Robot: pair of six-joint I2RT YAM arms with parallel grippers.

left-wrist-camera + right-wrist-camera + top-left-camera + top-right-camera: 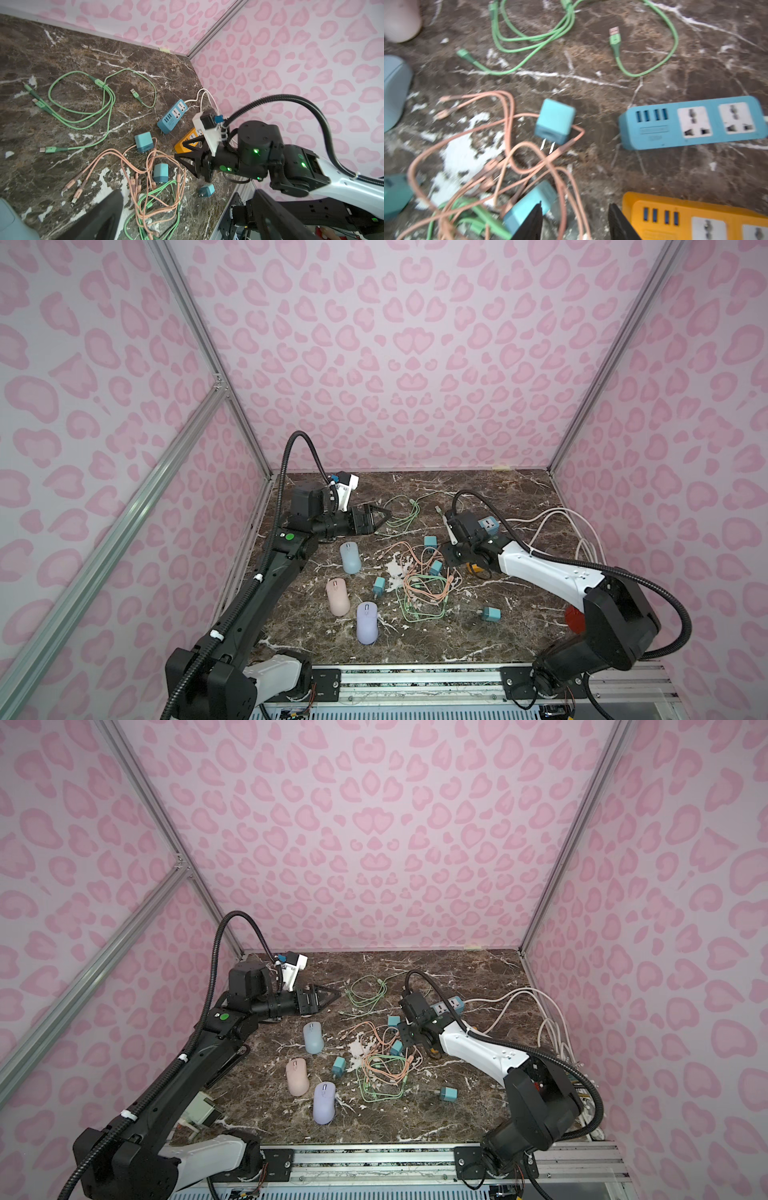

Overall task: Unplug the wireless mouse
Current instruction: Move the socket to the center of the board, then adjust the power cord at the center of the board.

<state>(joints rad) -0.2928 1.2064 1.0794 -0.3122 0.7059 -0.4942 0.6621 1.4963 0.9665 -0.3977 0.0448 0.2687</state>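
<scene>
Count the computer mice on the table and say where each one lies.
4. A pink mouse lies farthest back, the blue mouse in front of it, another pink mouse just in front of that, and the lavender mouse nearest the camera. The farthest one is hidden behind the left arm in the top views.

Robot lab booth (aluminium frame (197, 331), pink printed walls (415, 364))

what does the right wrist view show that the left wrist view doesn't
Only the right wrist view: an edge of a pink mouse. Only the left wrist view: the right arm and the pink patterned walls. Both: the blue power strip, orange power strip, green cable, peach cables and teal chargers.
</scene>
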